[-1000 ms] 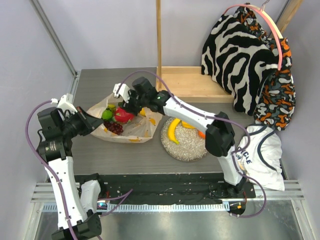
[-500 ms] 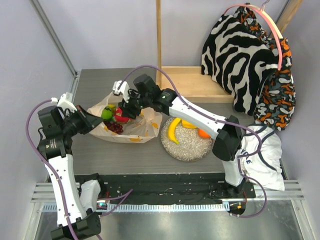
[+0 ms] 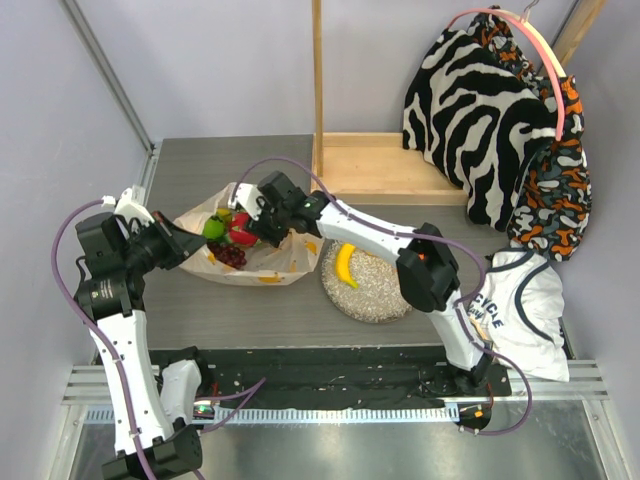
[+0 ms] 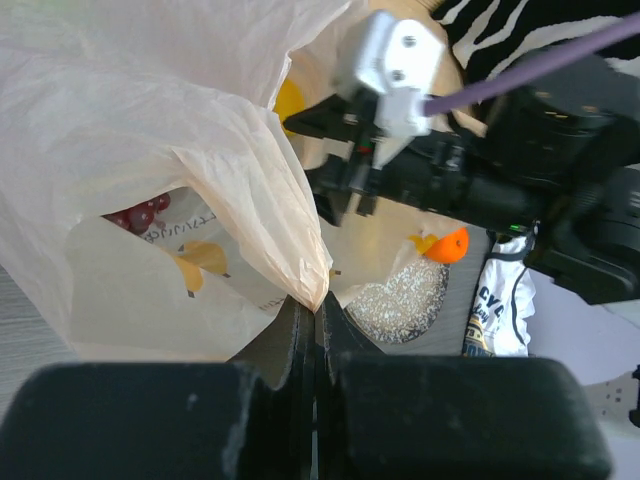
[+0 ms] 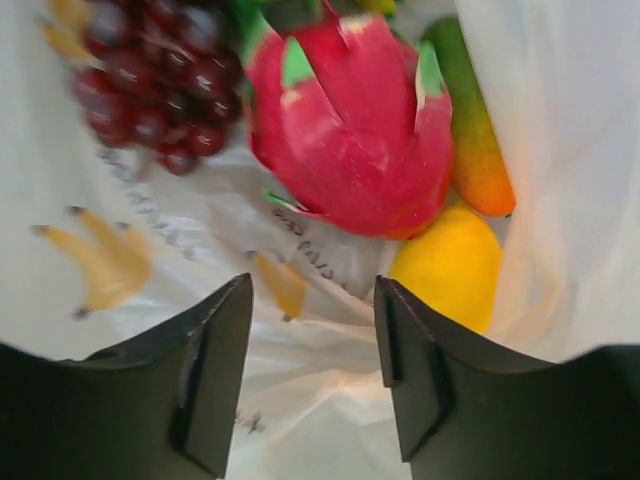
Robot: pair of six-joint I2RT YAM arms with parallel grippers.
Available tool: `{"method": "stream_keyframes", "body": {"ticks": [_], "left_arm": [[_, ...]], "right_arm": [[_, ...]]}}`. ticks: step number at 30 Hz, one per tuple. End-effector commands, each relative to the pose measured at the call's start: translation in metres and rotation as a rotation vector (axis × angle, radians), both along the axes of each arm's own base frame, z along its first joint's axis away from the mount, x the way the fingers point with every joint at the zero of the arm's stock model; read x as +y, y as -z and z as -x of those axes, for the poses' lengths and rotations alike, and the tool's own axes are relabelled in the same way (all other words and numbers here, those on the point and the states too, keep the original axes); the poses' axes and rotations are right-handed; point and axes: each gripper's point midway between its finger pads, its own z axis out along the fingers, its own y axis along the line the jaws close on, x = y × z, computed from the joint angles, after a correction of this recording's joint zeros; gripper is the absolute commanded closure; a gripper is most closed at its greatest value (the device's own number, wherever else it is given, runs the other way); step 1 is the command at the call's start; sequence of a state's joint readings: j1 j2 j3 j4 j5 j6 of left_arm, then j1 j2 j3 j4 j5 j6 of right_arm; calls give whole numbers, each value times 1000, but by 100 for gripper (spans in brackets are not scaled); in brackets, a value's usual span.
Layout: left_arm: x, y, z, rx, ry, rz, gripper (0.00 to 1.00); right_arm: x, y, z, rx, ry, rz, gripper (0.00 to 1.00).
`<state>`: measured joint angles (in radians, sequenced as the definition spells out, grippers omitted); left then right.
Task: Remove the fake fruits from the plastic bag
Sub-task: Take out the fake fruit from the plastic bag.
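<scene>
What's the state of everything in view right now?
plastic bag: open, one edge pinched up
left gripper: shut on the plastic bag
right gripper: open, empty, in the bag's mouth
red fruit: in the bag
grapes: in the bag
banana: out, on the plate
orange: out, on the plate

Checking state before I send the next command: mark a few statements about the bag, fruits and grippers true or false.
1. The left gripper is shut on the plastic bag at its edge. True.
2. A banana lies on the plate. True.
3. The right gripper grips the red fruit. False: its jaws stand open and empty, short of the fruit.
4. The grape bunch lies on the plate. False: it is in the bag, beside the red fruit.
</scene>
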<state>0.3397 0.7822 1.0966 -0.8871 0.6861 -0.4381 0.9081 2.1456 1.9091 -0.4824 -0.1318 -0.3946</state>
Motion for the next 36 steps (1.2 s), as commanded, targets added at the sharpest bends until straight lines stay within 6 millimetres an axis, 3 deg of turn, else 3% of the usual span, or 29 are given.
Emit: {"method": "stream_keyframes", "body": {"ticks": [1, 5, 14, 15, 16, 20, 22, 23, 25, 28, 29, 31, 33, 35, 36], "left_arm": [[-5, -11, 1, -46, 29, -9, 100], [-5, -7, 4, -33, 32, -11, 100], [-5, -5, 4, -29, 27, -4, 100], [-5, -5, 4, -30, 26, -6, 100], [-5, -5, 4, -30, 25, -8, 100], [-5, -5, 6, -28, 26, -15, 100], [-4, -4, 6, -26, 23, -19, 100], [-4, -4, 6, -24, 23, -18, 100], [-4, -3, 6, -22, 21, -19, 100], [-3, -2, 6, -22, 19, -22, 100], [-3, -2, 5, -22, 18, -24, 100], [-2, -1, 5, -19, 19, -24, 100], [-2, 1, 3, -16, 21, -17, 100], [-3, 2, 2, -14, 19, -7, 100], [-2, 3, 1, -15, 19, -4, 100]], "right_arm": [[-11, 1, -44, -155, 97, 76, 38], [-23, 11, -64, -206, 145, 118, 24], [-33, 44, -95, -260, 182, 228, 19], [-31, 41, -99, -270, 186, 223, 19], [-31, 53, -100, -262, 180, 242, 19], [-28, 64, -107, -270, 158, 263, 20], [-24, 61, -110, -288, 144, 265, 26], [-24, 60, -111, -296, 139, 268, 34], [-25, 54, -112, -305, 135, 268, 41], [-30, 26, -109, -295, 161, 210, 52], [-28, -2, -104, -289, 149, 144, 53], [-28, -14, -89, -214, 135, 81, 55], [-22, -45, -66, -102, 61, -61, 56], [-24, -60, -51, -7, 43, -139, 56], [-20, -71, -33, 44, -23, -187, 56]]}}
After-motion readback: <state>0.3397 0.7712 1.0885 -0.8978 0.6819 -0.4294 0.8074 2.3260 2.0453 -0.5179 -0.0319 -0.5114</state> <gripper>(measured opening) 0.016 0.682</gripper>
